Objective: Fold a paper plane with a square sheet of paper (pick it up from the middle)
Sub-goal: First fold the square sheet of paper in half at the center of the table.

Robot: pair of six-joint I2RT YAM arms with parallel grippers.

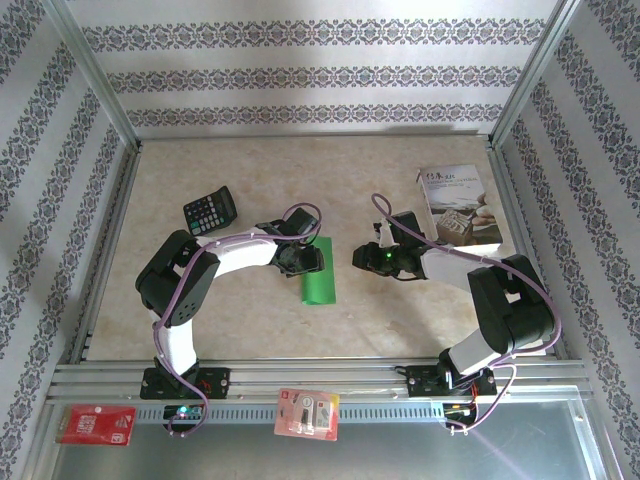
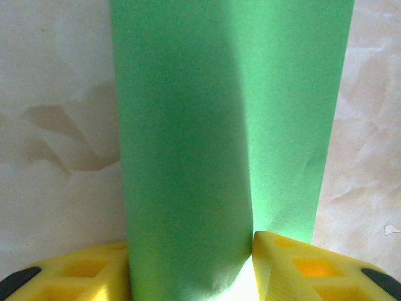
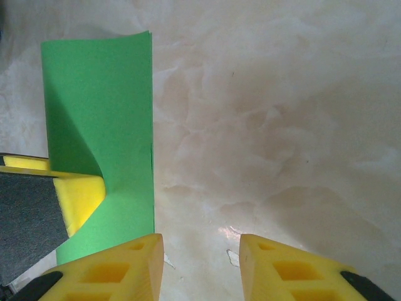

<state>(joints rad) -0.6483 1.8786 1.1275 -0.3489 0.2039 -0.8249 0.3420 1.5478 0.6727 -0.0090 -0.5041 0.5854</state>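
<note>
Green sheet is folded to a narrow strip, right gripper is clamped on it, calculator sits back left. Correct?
One slip: it is the left gripper clamped on the green sheet, not the right. The left wrist view shows the strip between its yellow fingers; the right gripper stands open over the table beside it. Strip and calculator are as stated.

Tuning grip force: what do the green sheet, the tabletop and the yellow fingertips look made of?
Square sheet of paper: thin matte green paper; it bows softly and holds a crease. Tabletop: beige with a marble pattern and a slight sheen; probably laminate or film, can't confirm. Fingertips: matte yellow with moulded cut-outs; likely printed or moulded plastic.
</note>
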